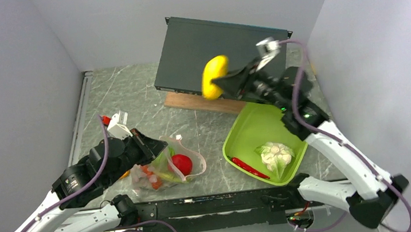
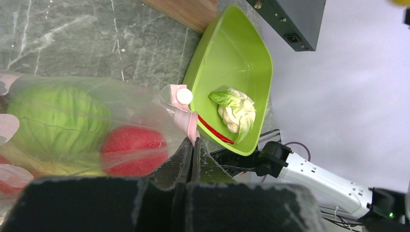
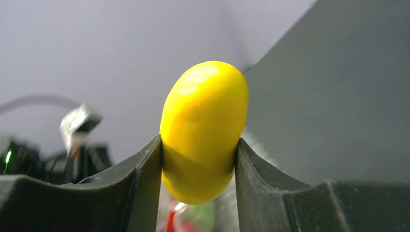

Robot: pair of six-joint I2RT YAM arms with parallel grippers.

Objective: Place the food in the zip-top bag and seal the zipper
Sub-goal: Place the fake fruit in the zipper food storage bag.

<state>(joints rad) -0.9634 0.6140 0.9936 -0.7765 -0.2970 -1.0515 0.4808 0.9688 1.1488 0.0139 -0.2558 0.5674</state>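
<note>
The clear zip-top bag lies on the table at the left with a red tomato and green cabbage inside. My left gripper is shut on the bag's pink zipper strip at its mouth. My right gripper is shut on the yellow fruit and holds it high above the table, left of the tray; the fruit fills the right wrist view. The white cauliflower and red chili lie in the lime-green tray.
A dark flat box leans on a wooden board at the back. Grey walls close in both sides. A small red object sits behind the left arm.
</note>
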